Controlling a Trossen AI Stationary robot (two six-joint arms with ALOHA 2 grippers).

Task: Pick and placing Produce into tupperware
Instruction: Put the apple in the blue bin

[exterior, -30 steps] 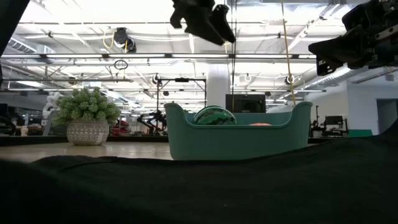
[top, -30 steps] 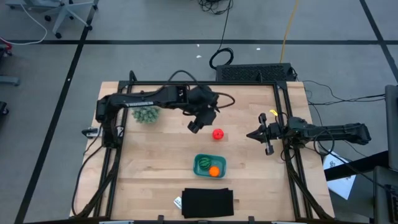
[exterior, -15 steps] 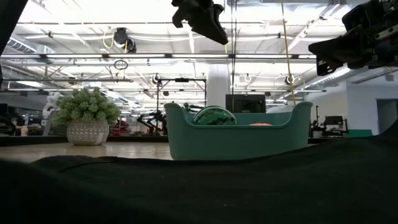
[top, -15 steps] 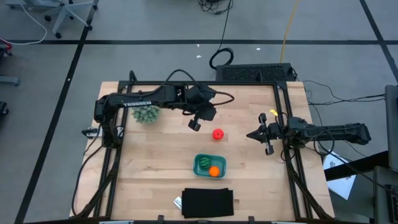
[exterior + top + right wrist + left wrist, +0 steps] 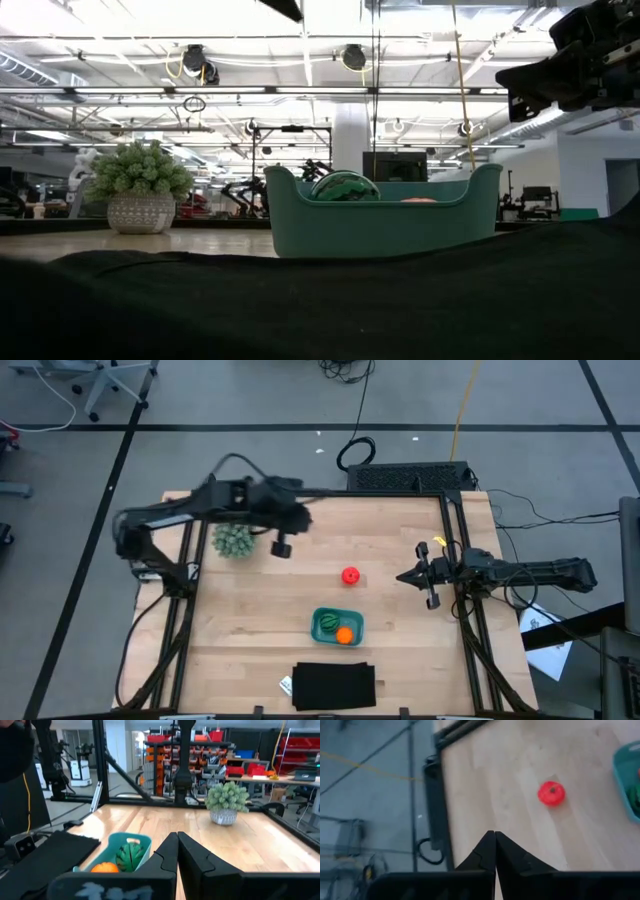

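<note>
Left to right from my console. Left gripper [image 5: 282, 547] sits up by the small bushy green plant in its pale pot [image 5: 233, 542], fingers pressed together, nothing between them; wrist view confirms the tips meet and are empty.

Small round red toy fruit [image 5: 349, 575] lies alone on the bare wooden table [image 5: 250, 620], well apart from that gripper. Teal-blue rounded plastic tub [image 5: 337, 626] is nearer the front edge, with the striped dark green toy melon [image 5: 328, 623] and the orange toy fruit [image 5: 344, 636] already inside. Black flat rectangular mat [image 5: 334, 685] lies in front of it.

Risks as I judge them: the red piece is round, so an off-centre pinch could roll it away; a closed approach would just shove it.

Right gripper [image 5: 432, 582] is parked at the right edge, shut, empty.
</note>
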